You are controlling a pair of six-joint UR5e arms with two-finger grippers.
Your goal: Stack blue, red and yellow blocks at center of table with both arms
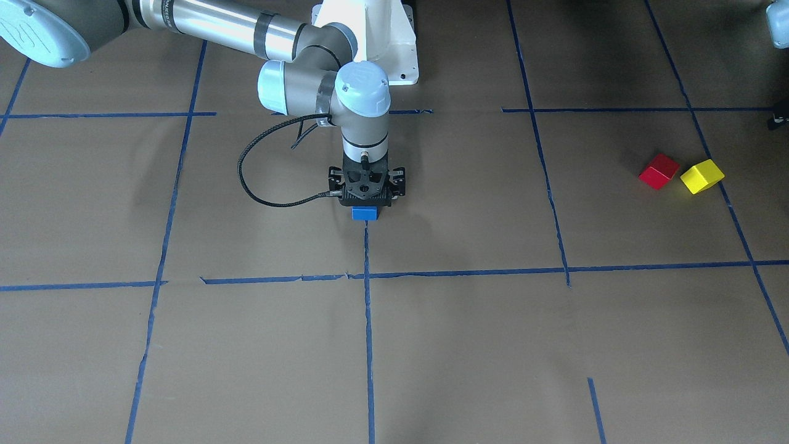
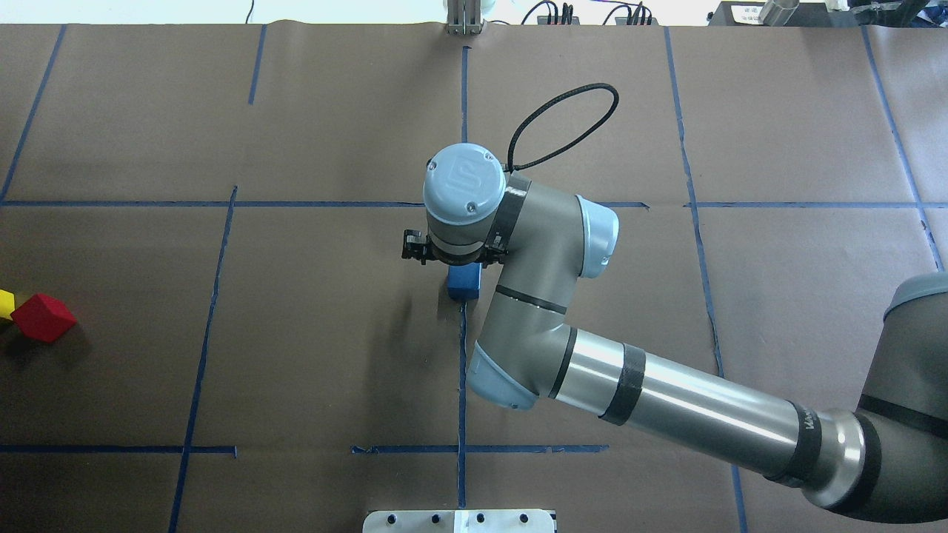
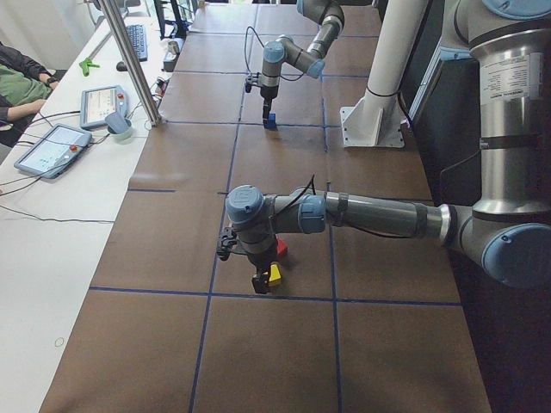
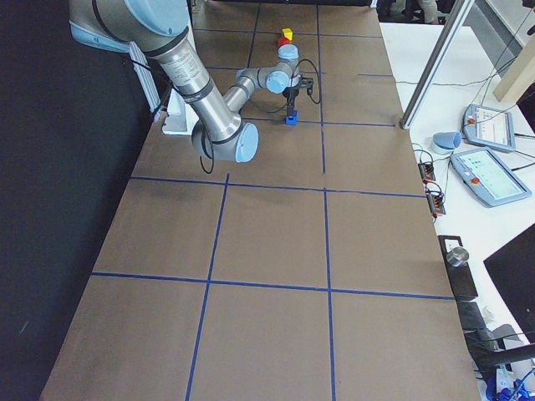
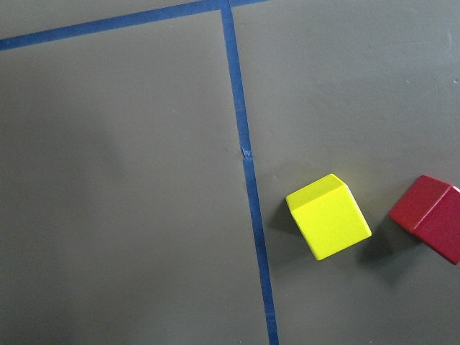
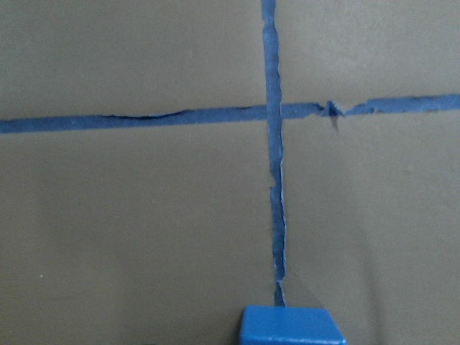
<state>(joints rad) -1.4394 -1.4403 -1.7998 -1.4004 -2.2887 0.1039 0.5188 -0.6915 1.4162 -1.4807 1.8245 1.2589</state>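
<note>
Our right gripper (image 1: 365, 205) stands over the blue block (image 1: 364, 213) at table centre; we cannot tell whether it grips. We should rise straight. The left gripper (image 3: 256, 286), open, hovers over the yellow block (image 1: 702, 176) and red block (image 1: 658, 171), far left.

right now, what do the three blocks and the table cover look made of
Blue block, red block, yellow block: likely painted wood or hard plastic; even colour, crisp edges, smooth faces. Table cover: seemingly matte brown paper, no glare. Blue tape: thin, ragged torn edges.
</note>
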